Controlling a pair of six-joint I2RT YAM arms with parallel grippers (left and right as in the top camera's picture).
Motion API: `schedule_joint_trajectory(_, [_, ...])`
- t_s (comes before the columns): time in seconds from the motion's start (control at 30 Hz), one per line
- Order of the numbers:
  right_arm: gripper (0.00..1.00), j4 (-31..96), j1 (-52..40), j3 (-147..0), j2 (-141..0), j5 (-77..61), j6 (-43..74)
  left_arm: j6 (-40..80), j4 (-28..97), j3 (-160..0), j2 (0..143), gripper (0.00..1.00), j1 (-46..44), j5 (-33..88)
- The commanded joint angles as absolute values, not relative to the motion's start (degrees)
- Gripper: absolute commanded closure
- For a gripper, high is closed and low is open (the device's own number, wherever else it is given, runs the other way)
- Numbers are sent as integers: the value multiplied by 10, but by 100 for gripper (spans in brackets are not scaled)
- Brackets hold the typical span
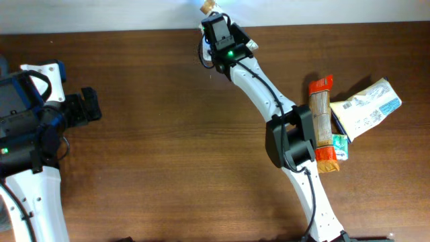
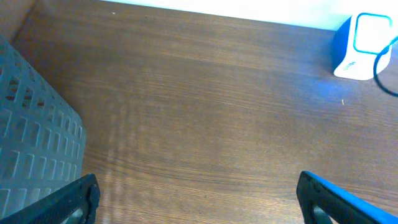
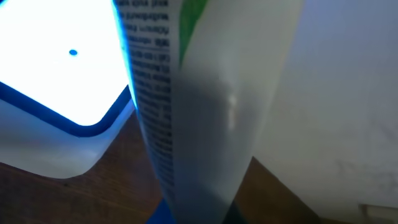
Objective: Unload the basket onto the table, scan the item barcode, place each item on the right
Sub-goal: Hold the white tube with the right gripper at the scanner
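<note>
Right claw is closed on a thin pack, which is held at the desk's far edge, just beside the scanner. Lines of small print and a green patch are seen on the pack in the wrist view, but no barcode can be made out there. The scanner's window is lit white and framed in blue. The pack's printed side is seen right next to it, and whether the two touch cannot be told.

The step in hand is judged to be the presenting of the code to the window. It is best done with the pack turned slowly about its long axis until the coded face is squared to the window. The pack should then be held steady and flat, so that no crease or glare crosses the bars. The code should not be covered by the grip.

Left claw is held wide open and empty near the desk's left edge, well apart from the pack, with a grey bin beside it. A bar and a bag are seen near the right edge.
</note>
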State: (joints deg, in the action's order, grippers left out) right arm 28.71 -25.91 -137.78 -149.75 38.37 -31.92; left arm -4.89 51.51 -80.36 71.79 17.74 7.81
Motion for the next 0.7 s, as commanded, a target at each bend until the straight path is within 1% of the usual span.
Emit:
schedule_joint_trajectory(0.0, [96, 276, -258, -1389, -1505, 429, -316, -46, 516, -807, 714, 1, 178, 74])
schedule_joint_trajectory(0.43, [96, 276, -260, -1388, -1515, 462, -318, -46, 516, -807, 714, 1, 178, 74])
schedule_joint_trajectory(0.57, [96, 276, -267, -1388, -1515, 472, -354, -46, 516, -807, 714, 1, 178, 74])
schedule_joint_trajectory(0.67, [96, 276, -271, -1389, -1514, 472, -356, -46, 516, -807, 714, 1, 178, 74])
